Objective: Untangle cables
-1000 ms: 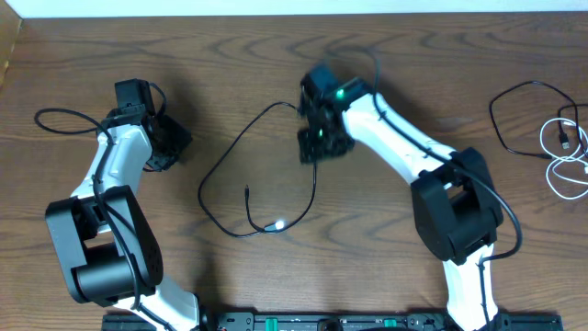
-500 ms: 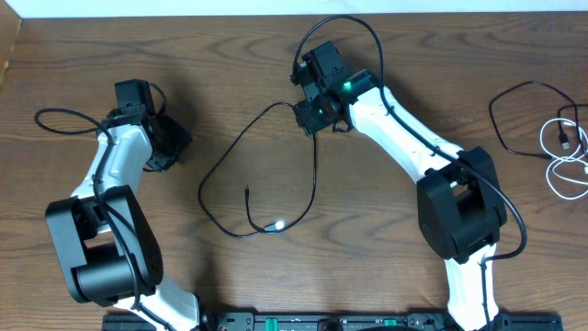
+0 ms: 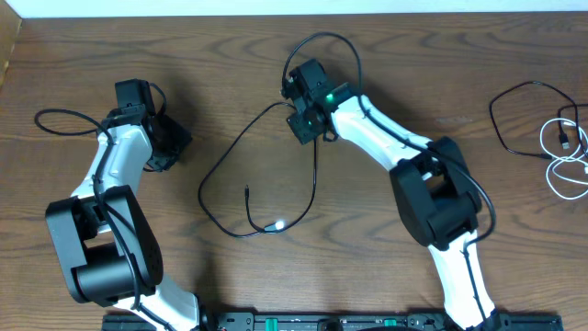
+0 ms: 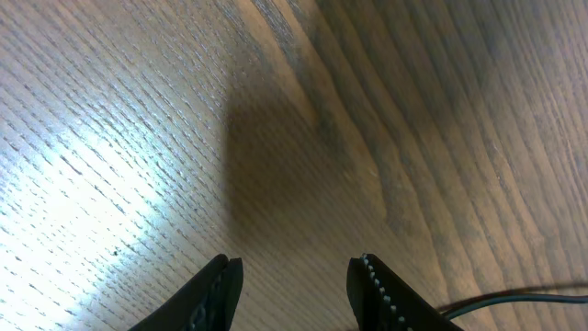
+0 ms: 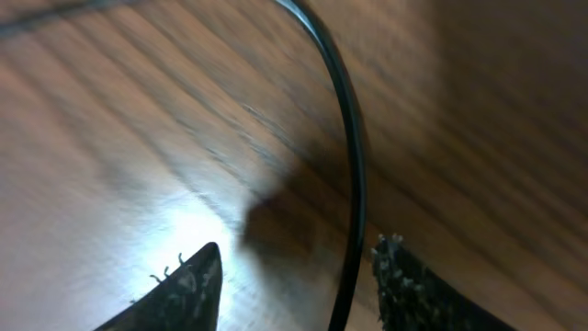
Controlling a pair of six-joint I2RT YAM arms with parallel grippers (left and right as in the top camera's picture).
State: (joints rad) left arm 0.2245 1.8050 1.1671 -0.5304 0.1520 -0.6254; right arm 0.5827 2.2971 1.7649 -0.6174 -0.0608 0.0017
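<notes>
- Left of the black cable (image 5: 357, 170) loop, well apart from it: left end effector (image 4: 294, 276), fingers spread on nothing, over bare counter (image 4: 138, 138).
- At the loop itself, mid-counter: long axis slanting from upper right down to lower left; free plug end inside it, pointing toward the far edge.
- At the loop's upper right tip: right end effector (image 5: 294, 267), fingers apart, cord passing between them unclamped, nearer the right finger. Best to centre the cord, close, then lift gently without yanking.
- Far right of the loop: white cable (image 3: 561, 136), coiled near the counter's edge.

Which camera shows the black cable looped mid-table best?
Overhead: the whole loop of the black cable shows. Right wrist view catches only a short blurred stretch; left wrist view shows only a short stretch at the lower right.
</notes>
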